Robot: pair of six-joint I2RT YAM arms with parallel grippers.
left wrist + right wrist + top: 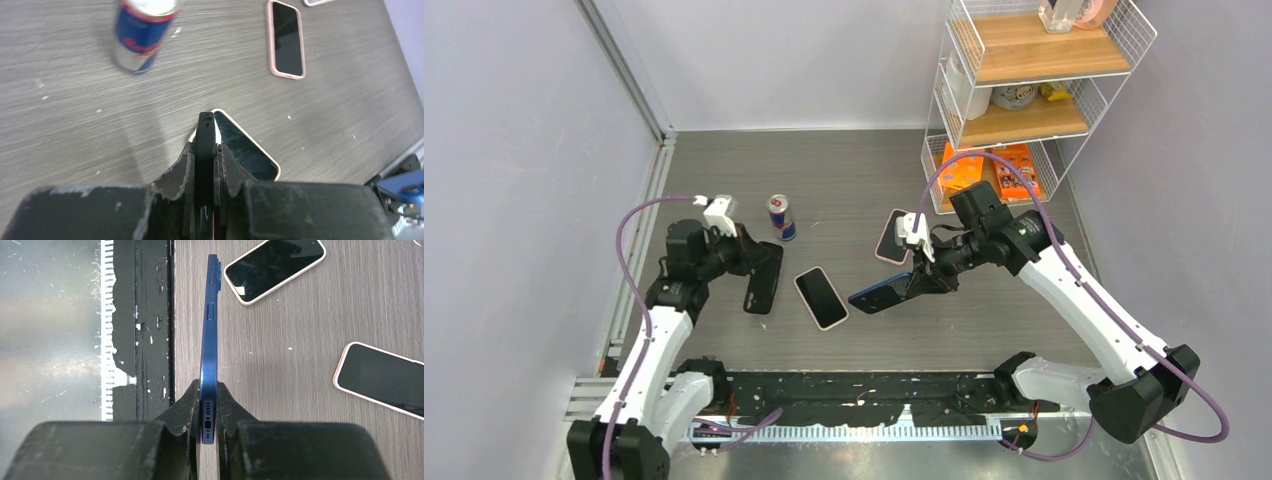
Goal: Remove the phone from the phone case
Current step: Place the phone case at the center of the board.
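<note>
Two pieces are apart: left gripper (205, 155) pinches the case (205, 127), right gripper (208, 405) the phone (210, 325); we think only laying down remains.

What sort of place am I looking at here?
Probably a robotics test booth: two arms bolted to a walled-in grey table, a wire shelf of props, phones and a drink can laid out.
</note>
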